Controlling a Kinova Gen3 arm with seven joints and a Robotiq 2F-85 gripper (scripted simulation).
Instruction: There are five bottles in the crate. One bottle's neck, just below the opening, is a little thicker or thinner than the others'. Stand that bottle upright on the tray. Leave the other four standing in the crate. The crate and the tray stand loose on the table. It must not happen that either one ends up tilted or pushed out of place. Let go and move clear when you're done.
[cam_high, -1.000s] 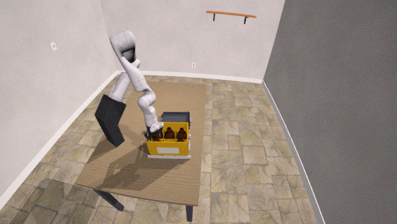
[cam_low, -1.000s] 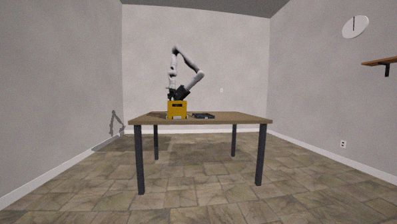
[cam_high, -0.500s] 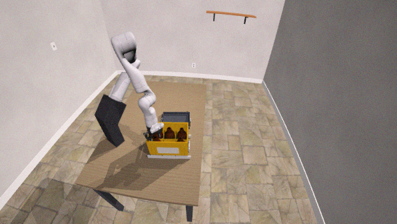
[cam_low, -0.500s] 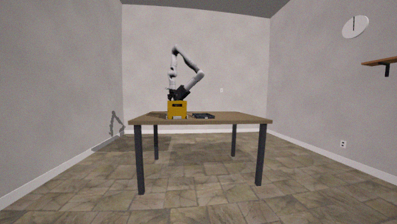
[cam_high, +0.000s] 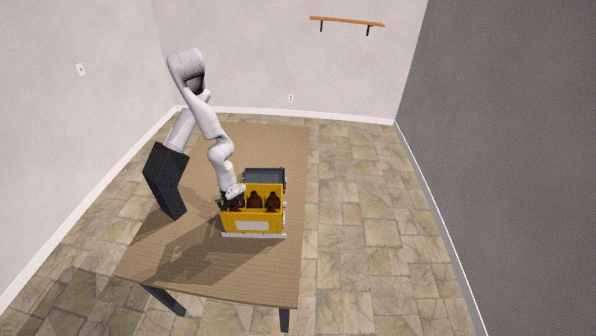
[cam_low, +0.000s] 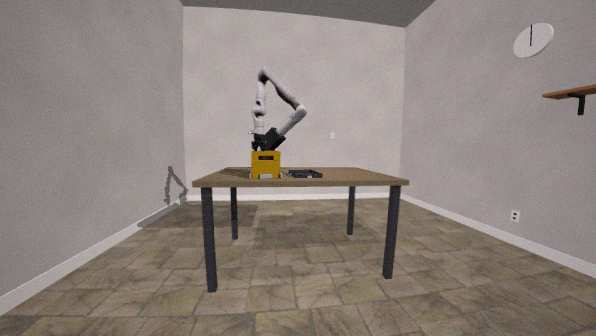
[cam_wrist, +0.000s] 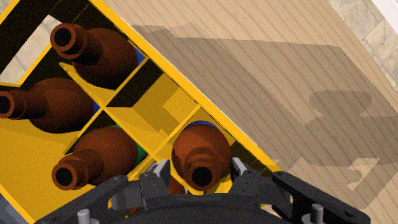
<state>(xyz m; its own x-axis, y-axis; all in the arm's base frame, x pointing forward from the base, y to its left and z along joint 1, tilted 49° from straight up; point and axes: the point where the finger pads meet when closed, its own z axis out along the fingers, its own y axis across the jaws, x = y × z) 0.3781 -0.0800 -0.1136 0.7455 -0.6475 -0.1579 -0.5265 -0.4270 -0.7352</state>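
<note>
Brown glass throughout: bottle (cam_wrist: 200, 155) under the gripper (cam_wrist: 199, 176) stands in a corner cell of the yellow crate (cam_wrist: 150, 107), seen from above in the wrist view. Round dark mouth ringed by a thick lip, short neck widening into a rounded shoulder, a sliver of blue label showing at 12 o'clock behind the shoulder. Flanked by the fingers at 9 and 3 o'clock of the neck, spread partway and level with the lip, a small gap showing on both sides, nothing clamped. Cannot tell from this view whether that neck is thicker or thinner than the rest.

Three more bottles visible in neighbouring cells: one (cam_wrist: 97, 156) at 9 o'clock with a green label edge, one (cam_wrist: 47, 104) at 10 o'clock, one (cam_wrist: 97, 52) at 11 o'clock. One cell (cam_wrist: 155, 102) between them showing only yellow dividers.

Crate (cam_high: 252, 215) on the wooden worktop (cam_high: 260, 145) in the top view, with the dark tray (cam_high: 264, 176) at 12 o'clock, directly behind it. Arm (cam_high: 210, 125) reaching down to the crate's left end.
</note>
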